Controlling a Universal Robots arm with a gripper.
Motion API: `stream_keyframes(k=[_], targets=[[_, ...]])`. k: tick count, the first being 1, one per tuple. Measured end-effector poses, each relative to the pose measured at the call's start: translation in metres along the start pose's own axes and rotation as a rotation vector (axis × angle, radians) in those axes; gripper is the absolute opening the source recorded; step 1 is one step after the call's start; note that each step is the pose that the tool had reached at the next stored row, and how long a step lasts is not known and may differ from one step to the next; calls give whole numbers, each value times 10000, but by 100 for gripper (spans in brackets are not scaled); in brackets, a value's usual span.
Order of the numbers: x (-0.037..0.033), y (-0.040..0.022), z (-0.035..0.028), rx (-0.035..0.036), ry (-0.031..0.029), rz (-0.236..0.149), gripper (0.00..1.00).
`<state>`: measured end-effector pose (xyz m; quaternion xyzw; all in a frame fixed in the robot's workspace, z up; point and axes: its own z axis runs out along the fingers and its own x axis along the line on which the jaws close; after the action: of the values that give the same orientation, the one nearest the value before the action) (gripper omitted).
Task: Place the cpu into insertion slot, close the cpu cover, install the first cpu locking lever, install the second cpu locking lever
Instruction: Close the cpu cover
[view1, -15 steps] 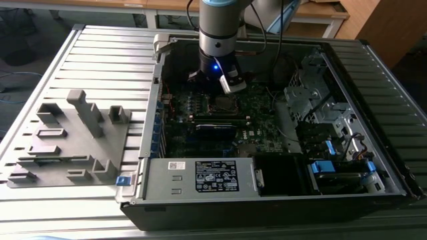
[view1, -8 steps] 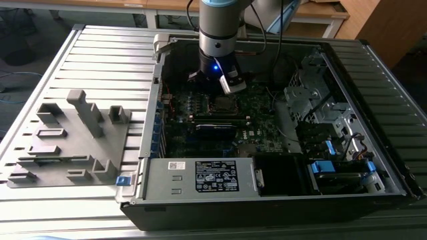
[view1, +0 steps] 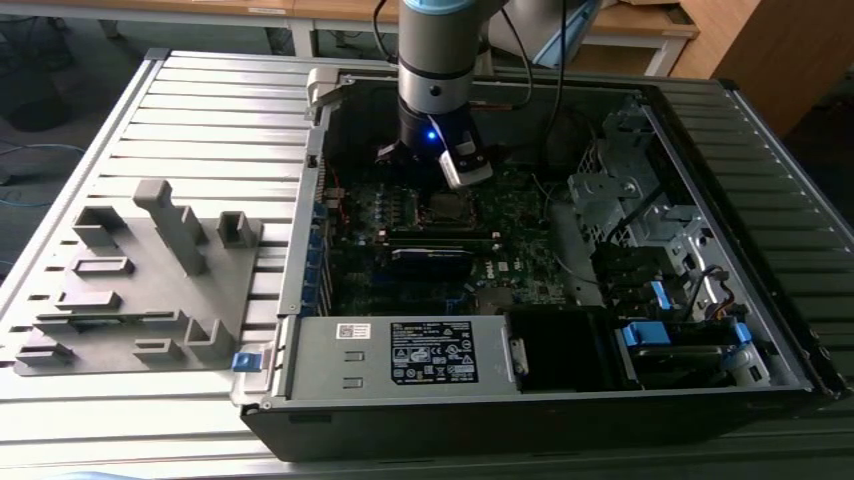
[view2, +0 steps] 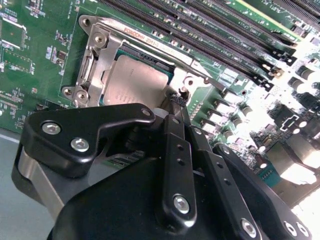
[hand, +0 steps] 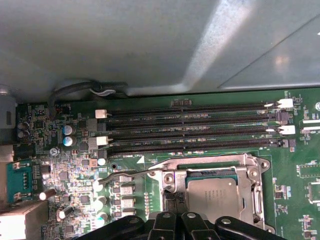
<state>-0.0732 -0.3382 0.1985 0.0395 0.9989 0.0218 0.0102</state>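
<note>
cpu (view2: 132, 82) seated in the insertion slot (hand: 207, 174), cpu cover (view2: 95, 62) lowered flat over it. one locking lever (hand: 125, 175) angles out from the slot. gripper (view2: 176, 102) at the slot's corner, jaws closed together; any hold on the lever cannot be told.

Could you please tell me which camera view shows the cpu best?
The second wrist view: the cpu appears closest, its grey face plain within the cpu cover. The first wrist view shows it smaller; the exterior view, a tiny dark square.
</note>
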Motion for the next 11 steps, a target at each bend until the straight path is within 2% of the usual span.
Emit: stream_keyframes(k=[6,11], targets=[[-1,1,-1,-7,-4,0,11],[-1,3,-41,-6,-4,0,11]])
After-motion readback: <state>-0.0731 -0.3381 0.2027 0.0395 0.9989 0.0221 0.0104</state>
